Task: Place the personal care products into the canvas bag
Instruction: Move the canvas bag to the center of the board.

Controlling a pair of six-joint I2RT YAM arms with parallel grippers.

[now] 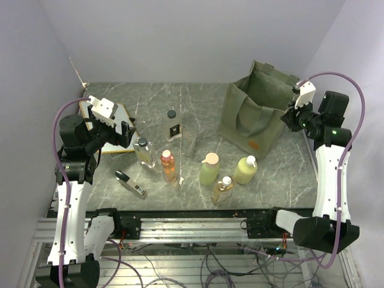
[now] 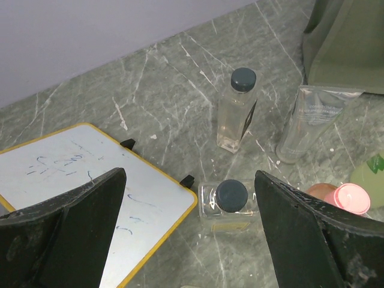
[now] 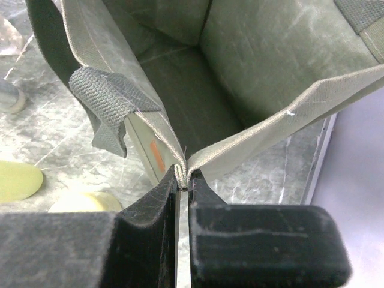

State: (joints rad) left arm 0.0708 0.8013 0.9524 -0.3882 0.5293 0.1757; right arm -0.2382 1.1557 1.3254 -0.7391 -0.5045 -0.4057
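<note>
- The canvas bag (image 1: 255, 111) stands upright on the bench (image 1: 288, 174) with its mouth open. Its orange mark (image 1: 254, 145) faces the arm bases.
- The right gripper (image 3: 183, 180) sits at the bag's right-hand rim. Its jaws are closed on a pinched fold of the rim fabric, just beside a strap handle (image 3: 105, 105).
- The left gripper (image 2: 191, 180) hangs well to the left of the bag, jaws spread wide and holding nothing. Below it lies the yellow-edged corner of the white board (image 2: 60, 174).
- All 7 personal care products are on the bench, outside the bag.
- Nearest the bag, in front of its marked side, stands the white-capped yellow-green bottle (image 1: 245, 170). The pink-capped yellow-green bottle (image 1: 209, 170) is just to its left, and the amber bottle (image 1: 222, 189) is closer to the arm bases.
- Left of the bag stands the translucent grey container (image 1: 189, 143), with the tall clear bottle (image 1: 173, 124) next to it on the side away from the bag.
- Further left of the bag are the orange bottle (image 1: 168, 166) and the squat clear bottle (image 1: 144, 151), the latter between the left fingers in the wrist view.
- The black-and-silver gadget (image 1: 131, 184) lies flat, far to the left of the bag.
</note>
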